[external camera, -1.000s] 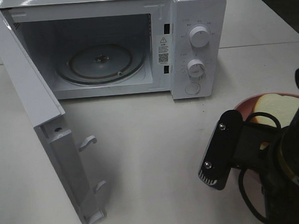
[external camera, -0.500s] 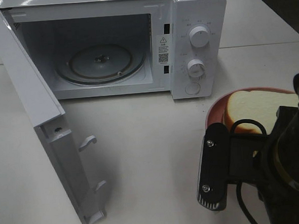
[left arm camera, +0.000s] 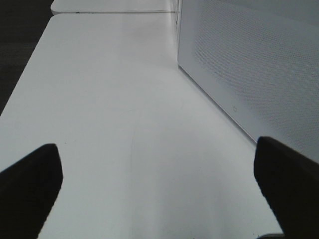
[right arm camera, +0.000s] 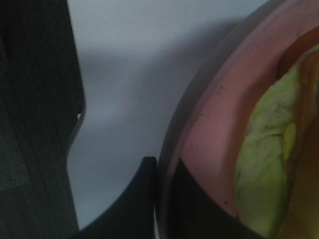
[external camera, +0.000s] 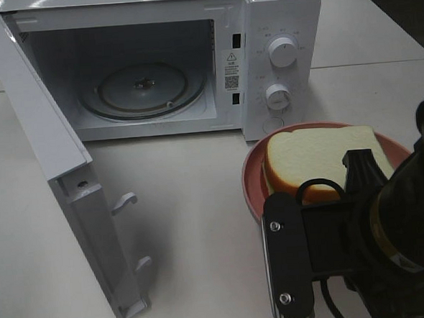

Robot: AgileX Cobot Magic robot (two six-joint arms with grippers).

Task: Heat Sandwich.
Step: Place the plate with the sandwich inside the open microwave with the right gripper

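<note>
On the pink plate [external camera: 251,182] sits the sandwich [external camera: 316,156].

The worktop [external camera: 193,203] is smooth matt white; the microwave [external camera: 279,25] at twelve o'clock has a glossy white casing and a glass turntable [external camera: 143,87]. The pink plate [external camera: 253,182] looks smooth, the sandwich [external camera: 316,156] bread spongy, my right hand [right arm camera: 162,199] matt black.

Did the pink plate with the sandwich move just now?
Yes. The pink plate with the sandwich has gone left: it now sits in front of the lower knob of the microwave, no longer far to its right.
</note>
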